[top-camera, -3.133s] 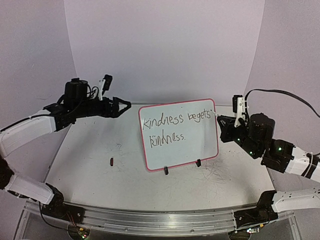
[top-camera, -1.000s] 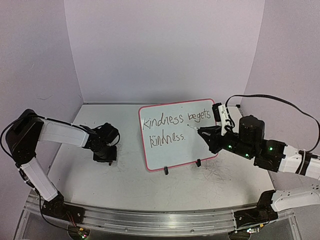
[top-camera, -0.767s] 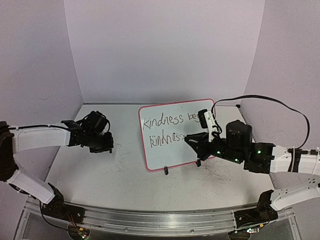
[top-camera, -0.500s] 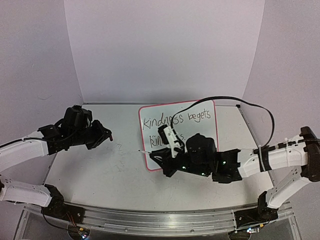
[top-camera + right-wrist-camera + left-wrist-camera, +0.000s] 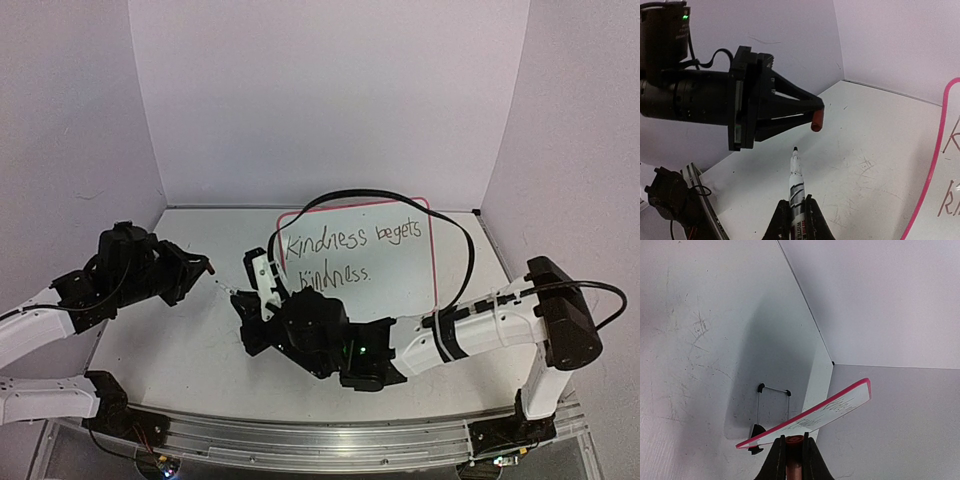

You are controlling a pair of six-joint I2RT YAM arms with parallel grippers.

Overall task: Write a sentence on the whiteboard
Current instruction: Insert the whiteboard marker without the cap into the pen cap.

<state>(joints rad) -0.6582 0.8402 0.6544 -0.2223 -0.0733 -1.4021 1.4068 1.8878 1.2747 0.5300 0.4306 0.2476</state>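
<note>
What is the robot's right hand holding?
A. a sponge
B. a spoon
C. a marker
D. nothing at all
C: the right gripper is shut on a marker, whose bare tip points toward the red cap held in the left gripper.
</note>
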